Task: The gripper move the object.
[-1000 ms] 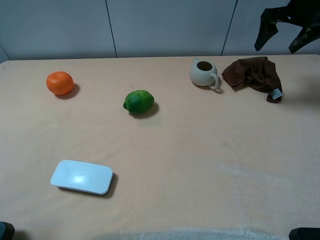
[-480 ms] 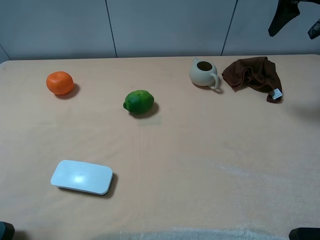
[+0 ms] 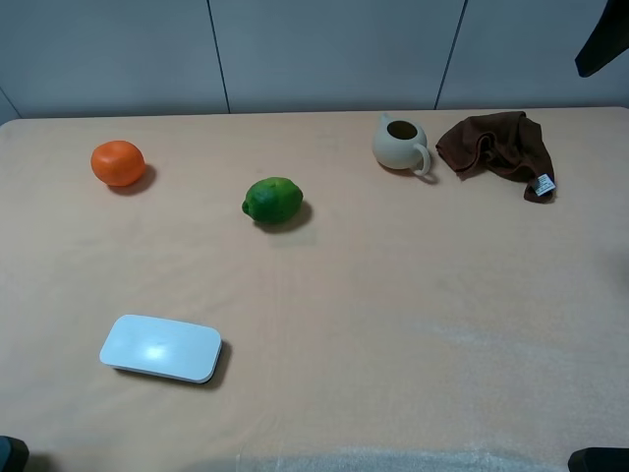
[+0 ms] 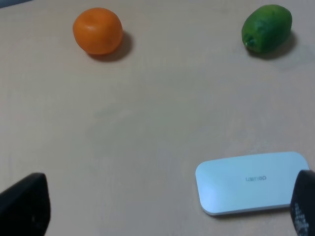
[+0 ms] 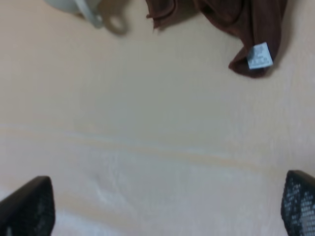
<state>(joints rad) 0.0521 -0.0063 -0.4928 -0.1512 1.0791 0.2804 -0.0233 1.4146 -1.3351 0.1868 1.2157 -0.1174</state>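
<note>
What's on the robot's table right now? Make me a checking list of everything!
Surface: tan table, flat and bare between the things.
Job's things: the task names no one object; orange, lime, white flat box, cream teapot and brown cloth all lie apart, untouched.
Clutter: nothing seen beyond those.
Grippers: left gripper open, above the table near the white flat box, holding nothing; right gripper open, raised, with the brown cloth in its view.
Cables: nothing seen.
Surroundings: grey panelled wall behind the table.
</note>
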